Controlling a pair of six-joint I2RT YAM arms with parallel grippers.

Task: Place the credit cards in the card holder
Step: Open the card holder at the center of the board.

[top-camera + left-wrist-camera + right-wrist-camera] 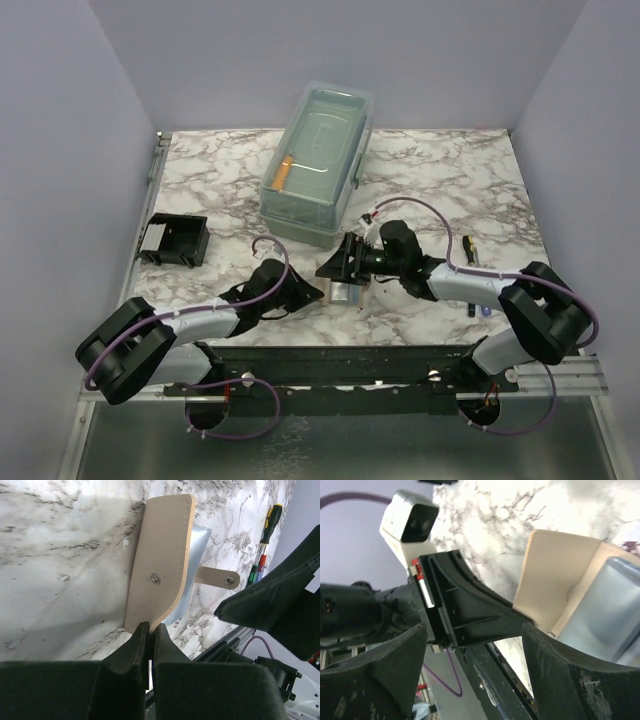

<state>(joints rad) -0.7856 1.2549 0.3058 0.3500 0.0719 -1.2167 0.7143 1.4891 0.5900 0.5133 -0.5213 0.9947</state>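
left wrist | left end effector (150, 630) pinching tan card holder edge

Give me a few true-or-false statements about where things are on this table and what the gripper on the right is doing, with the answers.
1. The card holder lies at the front middle of the table. True.
2. The light blue thing in the card holder is a credit card. False: it is the holder's own plastic sleeves.
3. The right gripper is open. True.
4. The screwdrivers lie on the table's left side. False: they lie on its right side.
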